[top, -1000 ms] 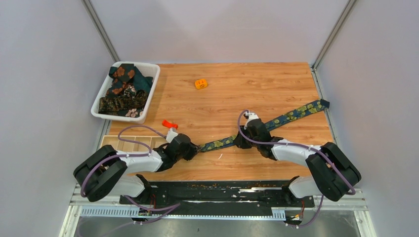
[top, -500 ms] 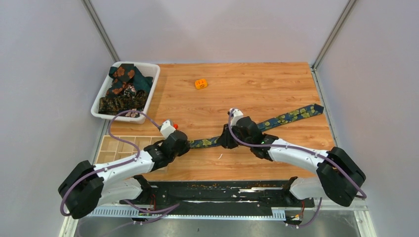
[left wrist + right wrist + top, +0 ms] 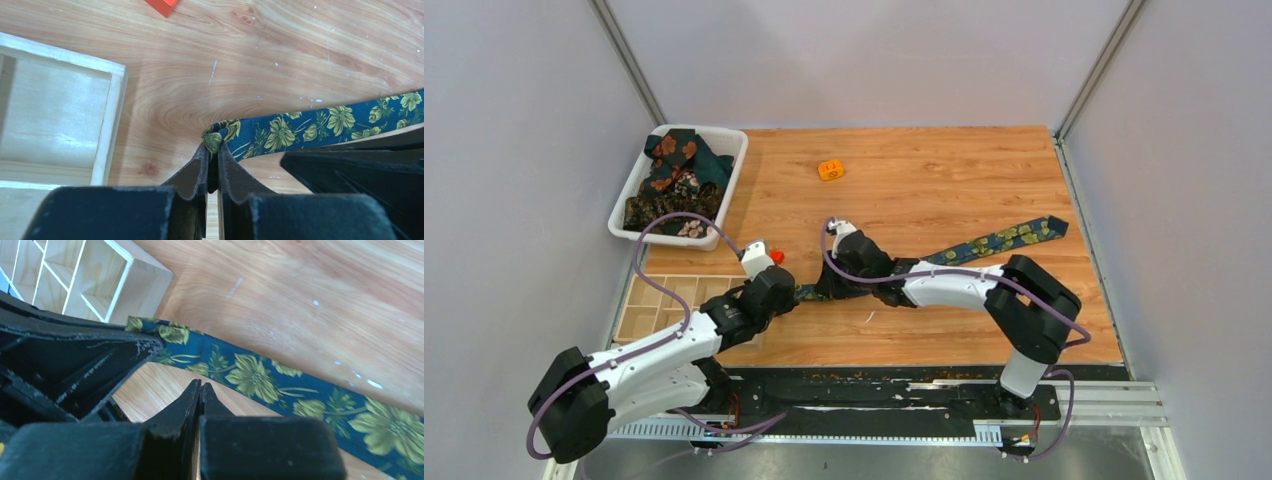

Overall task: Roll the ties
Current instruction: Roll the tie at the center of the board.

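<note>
Presently, the left gripper (image 3: 212,150) is pinching the folded end of the navy fabric necktie with yellow-green flowers (image 3: 1004,240), which is lying diagonally rightward across the wooden tabletop (image 3: 924,180). The right gripper (image 3: 199,386), reaching left, is pressing its fingers together on nothing. The small orange cube's (image 3: 830,170) marking is showing too small to read.

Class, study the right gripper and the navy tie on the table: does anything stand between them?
Nothing visible does. The right gripper, shut, sits at the near edge of the navy tie. The left gripper pinches that tie's end alongside, not between them.
</note>
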